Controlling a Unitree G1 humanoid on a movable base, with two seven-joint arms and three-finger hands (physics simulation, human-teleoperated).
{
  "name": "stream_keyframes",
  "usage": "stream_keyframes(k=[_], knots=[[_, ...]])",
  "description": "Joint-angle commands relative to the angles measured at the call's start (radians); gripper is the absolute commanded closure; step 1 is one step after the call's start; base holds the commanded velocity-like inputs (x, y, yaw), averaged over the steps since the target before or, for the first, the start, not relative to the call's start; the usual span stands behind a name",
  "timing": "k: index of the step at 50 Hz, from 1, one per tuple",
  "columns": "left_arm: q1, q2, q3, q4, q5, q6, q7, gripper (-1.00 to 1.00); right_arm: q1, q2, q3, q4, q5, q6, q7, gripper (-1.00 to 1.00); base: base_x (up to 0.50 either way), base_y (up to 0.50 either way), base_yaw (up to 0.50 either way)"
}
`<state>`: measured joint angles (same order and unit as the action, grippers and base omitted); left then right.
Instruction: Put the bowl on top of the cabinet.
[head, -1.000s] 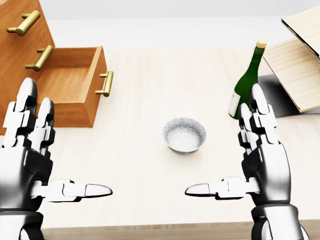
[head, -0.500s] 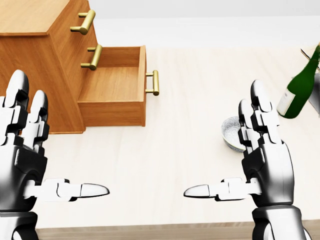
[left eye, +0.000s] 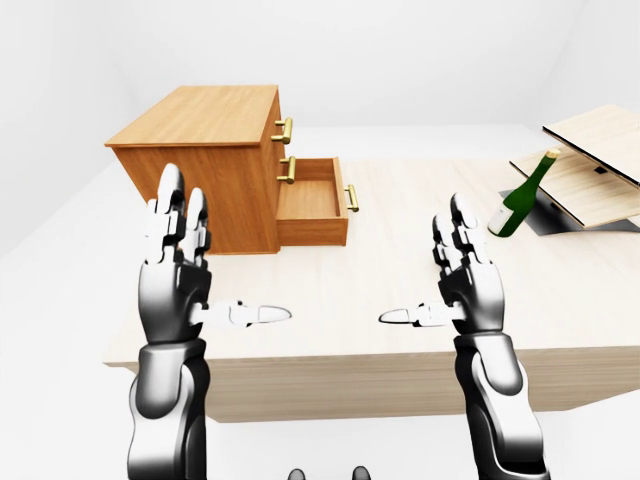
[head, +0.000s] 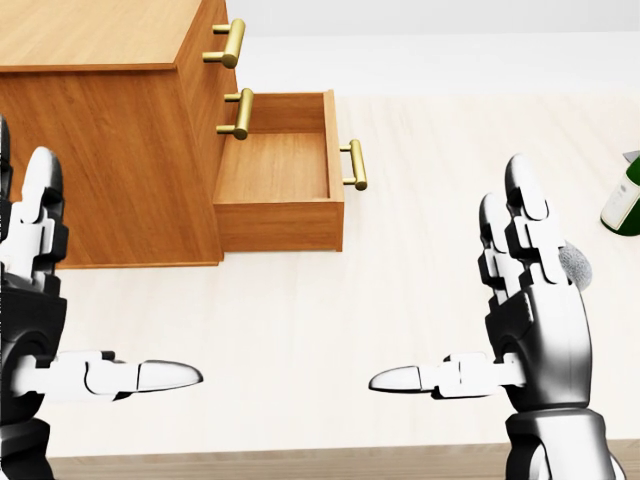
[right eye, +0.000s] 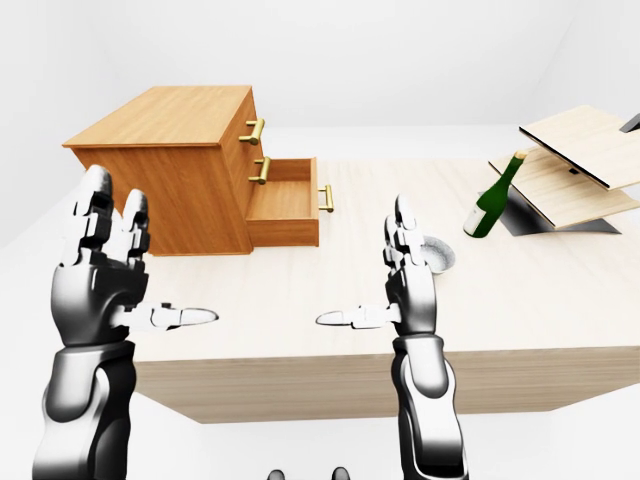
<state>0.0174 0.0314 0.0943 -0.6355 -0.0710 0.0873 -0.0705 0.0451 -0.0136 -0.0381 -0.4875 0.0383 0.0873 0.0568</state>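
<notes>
The right robot hand (right eye: 412, 290) and left robot hand (right eye: 100, 275) hung open and empty, fingers up; the bowl (right eye: 443, 256) sat on the table (right eye: 560, 300) just right of the right one in the right-eye view (mostly hidden by it in the head view); right was clearly nearer; the cabinet (right eye: 165, 135) stood well apart, leftward.

One cabinet (left eye: 200, 170), three brass handles (left eye: 284, 130), one open drawer (left eye: 310, 200), one bowl (right eye: 443, 255), one green bottle (left eye: 520, 198), one table (left eye: 385, 230).
</notes>
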Motion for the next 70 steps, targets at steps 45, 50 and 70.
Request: stream_keyframes(k=[45, 50, 70], knots=[[-0.207, 0.192, 0.331, -0.196, -0.287, 0.0, 0.079, -1.0, -0.004, -0.005, -0.024, -0.021, 0.044, 0.0, 0.003, -1.0, 0.11, 0.0, 0.0], [-0.225, 0.222, 0.369, -0.18, -0.323, 0.0, 0.094, -1.0, -0.005, -0.006, -0.024, -0.013, 0.041, 0.0, 0.004, -1.0, 0.5, 0.0, 0.0], [-0.226, 0.255, 0.387, -0.157, -0.356, 0.0, 0.117, -1.0, -0.004, -0.008, -0.028, -0.016, 0.036, 0.0, 0.014, -1.0, 0.14, 0.2, 0.0]])
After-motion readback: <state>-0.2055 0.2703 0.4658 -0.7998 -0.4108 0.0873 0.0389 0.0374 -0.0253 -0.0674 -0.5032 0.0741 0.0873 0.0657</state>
